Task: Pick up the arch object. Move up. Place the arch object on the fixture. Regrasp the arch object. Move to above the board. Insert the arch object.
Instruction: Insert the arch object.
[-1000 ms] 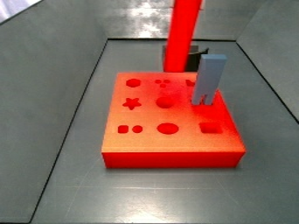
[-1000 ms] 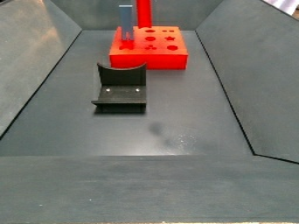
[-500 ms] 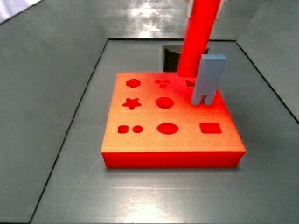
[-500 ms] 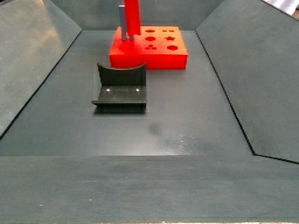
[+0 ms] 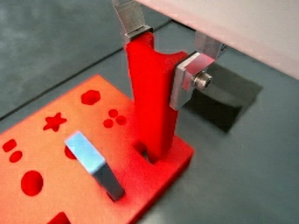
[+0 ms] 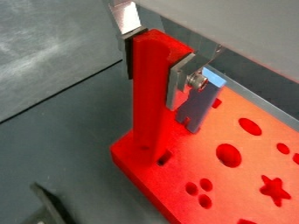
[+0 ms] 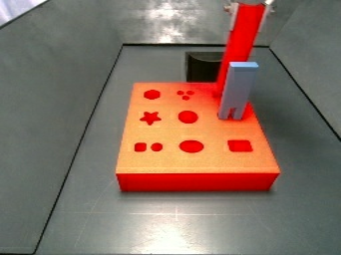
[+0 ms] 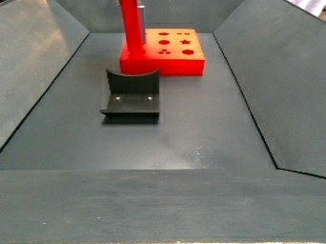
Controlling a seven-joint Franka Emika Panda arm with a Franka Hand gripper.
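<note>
The arch object (image 5: 152,105), a long bright red bar, hangs upright between my gripper's (image 5: 163,54) fingers (image 5: 191,77). The gripper is shut on its upper part in both wrist views; it also shows here (image 6: 158,57). The arch's lower end sits at the edge of the orange-red board (image 5: 52,153), beside the grey-blue upright block (image 5: 93,164); I cannot tell whether it touches. In a side view the arch (image 7: 242,35) stands behind the block (image 7: 237,90) over the board (image 7: 193,149). From the opposite side the arch (image 8: 130,33) hides the block. The dark fixture (image 8: 132,95) stands empty in front of the board (image 8: 173,57).
The board's top has darker cut-outs: a star (image 7: 151,118), circles (image 7: 192,146) and a square (image 7: 240,145). The fixture also shows behind the board (image 7: 202,67) and in a wrist view (image 5: 228,98). Sloping grey walls (image 8: 45,57) enclose the dark floor.
The gripper has carried the upright arch sideways across the board, to its edge beside the grey-blue block. The board, block and fixture have not moved.
</note>
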